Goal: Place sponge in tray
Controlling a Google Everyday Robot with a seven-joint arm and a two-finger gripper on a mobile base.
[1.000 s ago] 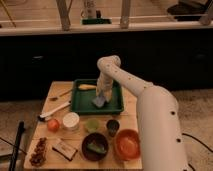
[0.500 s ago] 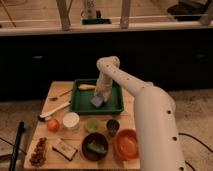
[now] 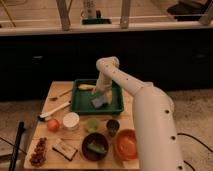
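Tabletop (image 3: pixel 55 92) — light wood, set before a dark counter front.

Tray (image 3: pixel 79 102) — dark green, rectangular, raised rim, at the far middle of the tabletop.

Sponge (image 3: pixel 98 101) — small blue-grey block, inside the tray toward its right half, near the front rim; it rests on the tray floor.

Gripper (image 3: pixel 101 93) — at the end of the white arm (image 3: pixel 145 105), which reaches in from the right foreground and bends down over the tray. The gripper sits directly above the sponge and meets its top edge; it is spread wide.

Yellow item (image 3: pixel 86 87) — elongated, lying in the tray's far left part.

Brush-like utensil (image 3: pixel 52 111) — pale handle, dark end, lying at an angle on the tabletop left of the tray.

Orange-red round fruit (image 3: pixel 53 124) — near the left edge, beside a white cup (image 3: pixel 71 120).

Green cup (image 3: pixel 91 124) and dark cup (image 3: pixel 113 127) — in a row right of the white cup, in front of the tray.

Dark bowl (image 3: pixel 95 146) — holds something green; front middle.

Orange bowl (image 3: pixel 126 143) — round, front right, next to the arm.

Brown-and-white block (image 3: pixel 65 149) — front left, beside a brown cluster of small pieces (image 3: pixel 38 151) at the corner.
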